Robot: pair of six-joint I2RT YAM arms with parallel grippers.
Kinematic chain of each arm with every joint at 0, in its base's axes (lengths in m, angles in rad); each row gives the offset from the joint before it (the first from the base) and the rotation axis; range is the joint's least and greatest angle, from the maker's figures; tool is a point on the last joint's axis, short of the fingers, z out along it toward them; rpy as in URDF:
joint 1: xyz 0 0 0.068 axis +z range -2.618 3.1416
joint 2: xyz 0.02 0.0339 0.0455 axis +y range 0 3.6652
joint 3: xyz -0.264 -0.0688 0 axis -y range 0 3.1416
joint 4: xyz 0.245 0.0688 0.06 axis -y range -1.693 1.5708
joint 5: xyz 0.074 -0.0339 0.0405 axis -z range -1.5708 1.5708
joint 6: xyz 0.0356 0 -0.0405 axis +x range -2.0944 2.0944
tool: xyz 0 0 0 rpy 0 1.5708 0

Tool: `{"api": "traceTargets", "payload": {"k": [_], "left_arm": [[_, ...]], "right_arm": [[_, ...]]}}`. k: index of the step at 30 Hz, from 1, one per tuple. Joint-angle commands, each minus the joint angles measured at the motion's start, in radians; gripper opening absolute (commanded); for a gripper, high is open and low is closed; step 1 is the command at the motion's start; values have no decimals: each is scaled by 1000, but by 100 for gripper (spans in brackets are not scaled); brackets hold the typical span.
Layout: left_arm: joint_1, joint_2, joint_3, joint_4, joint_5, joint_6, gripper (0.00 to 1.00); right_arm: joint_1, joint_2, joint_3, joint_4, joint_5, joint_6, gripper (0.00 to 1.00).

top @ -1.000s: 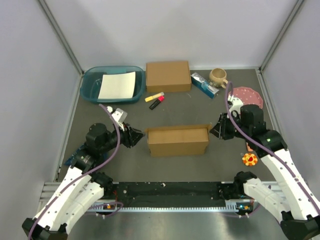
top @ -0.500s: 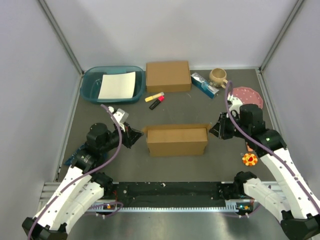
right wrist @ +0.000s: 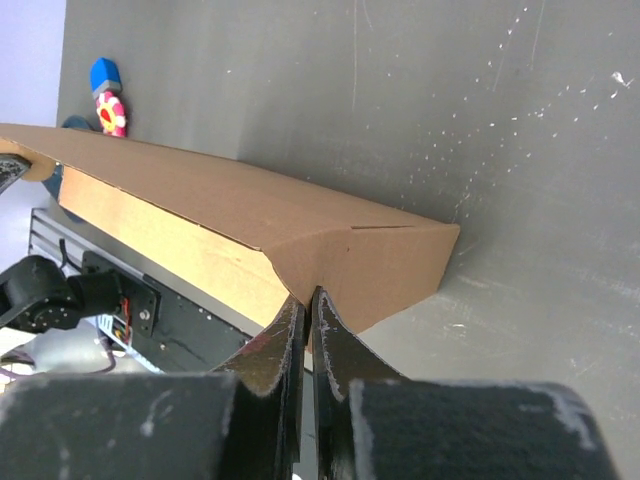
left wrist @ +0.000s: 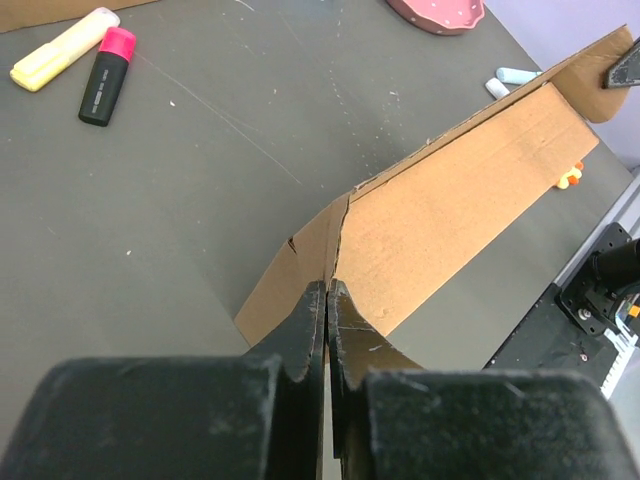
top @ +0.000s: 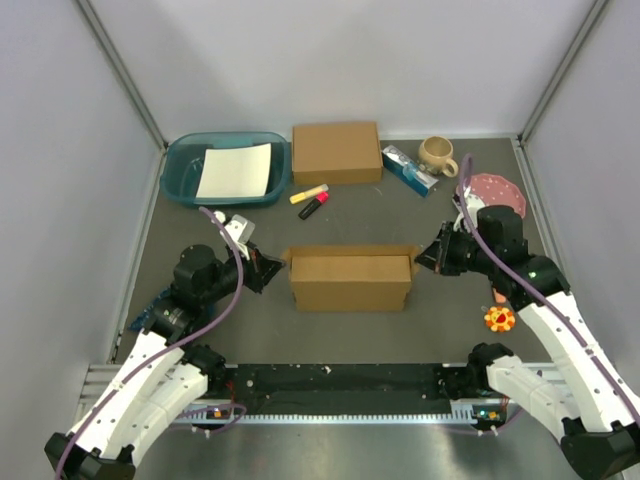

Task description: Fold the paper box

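The paper box lies across the middle of the table as a long, shallow brown cardboard shape with its top panel folded over. My left gripper is at the box's left end. In the left wrist view its jaws are pinched shut on the thin edge of the end flap. My right gripper is at the right end. In the right wrist view it is shut on the folded corner of the box. The box stretches away between the two grippers.
A second, smaller brown box stands at the back. A teal basin holding white paper is at back left. A yellow marker and a red marker lie behind the paper box. A cup, a pink plate and a flower toy are on the right.
Both grippers have closed onto the ends of the paper box. The box has shifted slightly left and towards the back.
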Motion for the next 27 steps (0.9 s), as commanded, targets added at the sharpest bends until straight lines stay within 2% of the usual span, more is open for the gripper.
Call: {"api": "traceTargets", "payload": {"k": [1,15,20,27], "left_arm": [[-2,4,-17,36,-6,-11,0],[-2,3,-30,33,-25,-3,0],[-2,9,-33,41,-15,-22,0],[-2,6,-38,44,-25,-19,0]], "right_arm": [[12,10,19,22,-57,89,0],[12,23,0,33,-86,157,0],[21,7,-61,54,-38,174,0],[27,-28,-119,120,-46,264,0]]}}
